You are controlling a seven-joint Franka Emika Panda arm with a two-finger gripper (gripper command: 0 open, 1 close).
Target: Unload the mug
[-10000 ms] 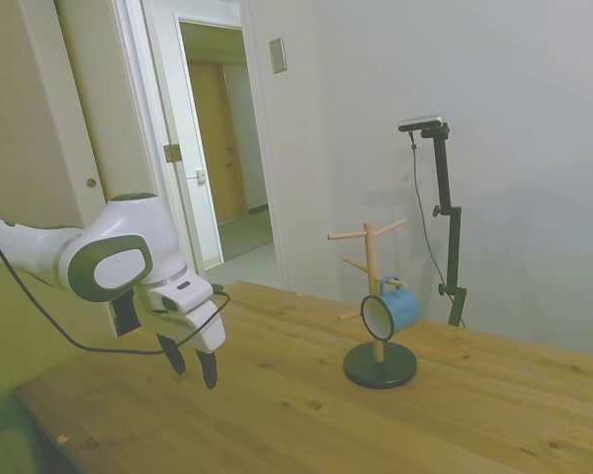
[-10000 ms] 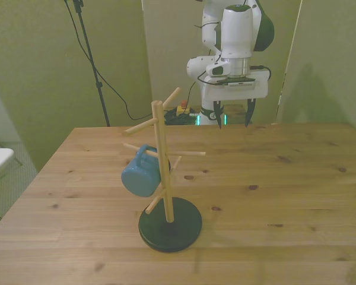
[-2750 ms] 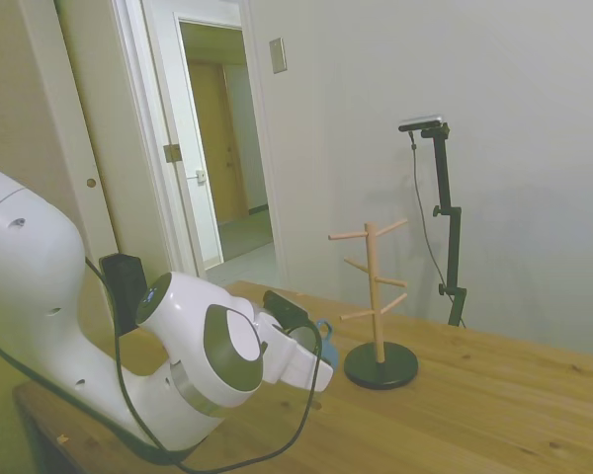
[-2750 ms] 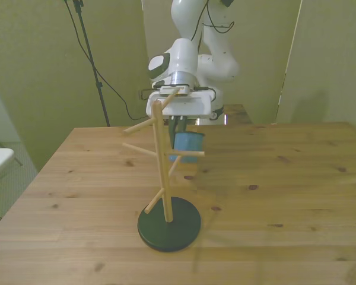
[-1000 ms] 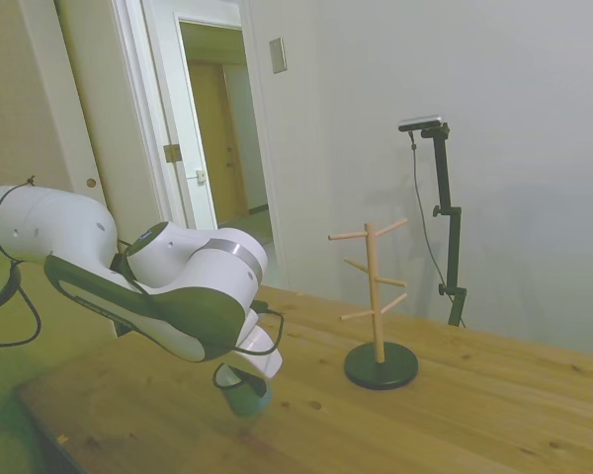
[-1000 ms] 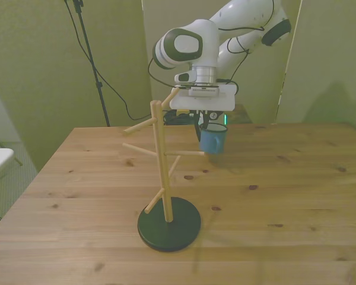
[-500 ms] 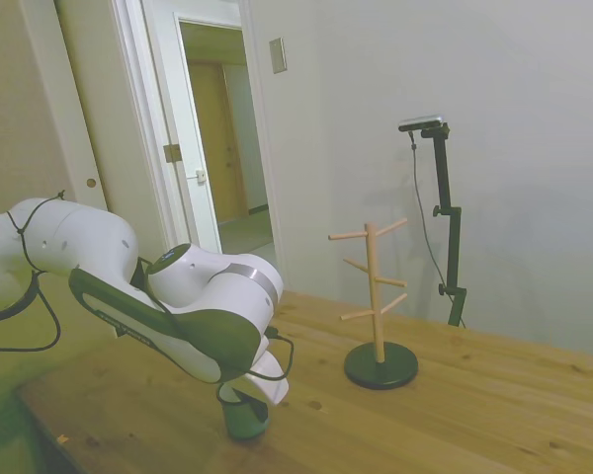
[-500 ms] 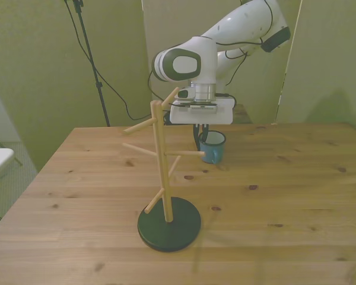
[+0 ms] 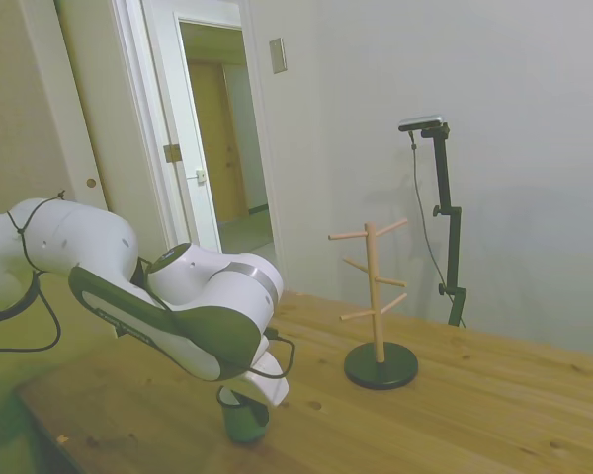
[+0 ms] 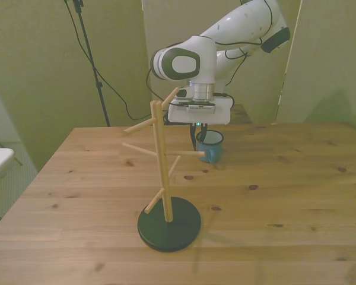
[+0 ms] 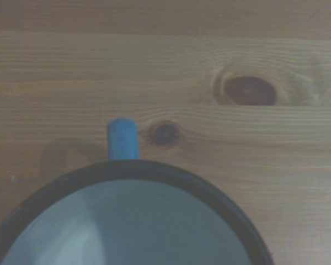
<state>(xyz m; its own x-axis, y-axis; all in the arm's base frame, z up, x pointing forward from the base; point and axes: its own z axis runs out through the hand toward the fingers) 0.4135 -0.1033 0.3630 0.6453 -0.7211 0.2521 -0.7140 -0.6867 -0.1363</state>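
Mug upright on the wooden table, gripper right over its rim, grip impossible to tell, bare mug tree standing nearby

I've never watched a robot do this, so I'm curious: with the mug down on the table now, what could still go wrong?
The gripper sits right at the rim of the blue mug, which stands upright on the wooden table. If the fingers catch the rim while rising, the mug might tip or drag. The arm also hangs close to the wooden mug tree, so a careless swing back could knock its pegs.
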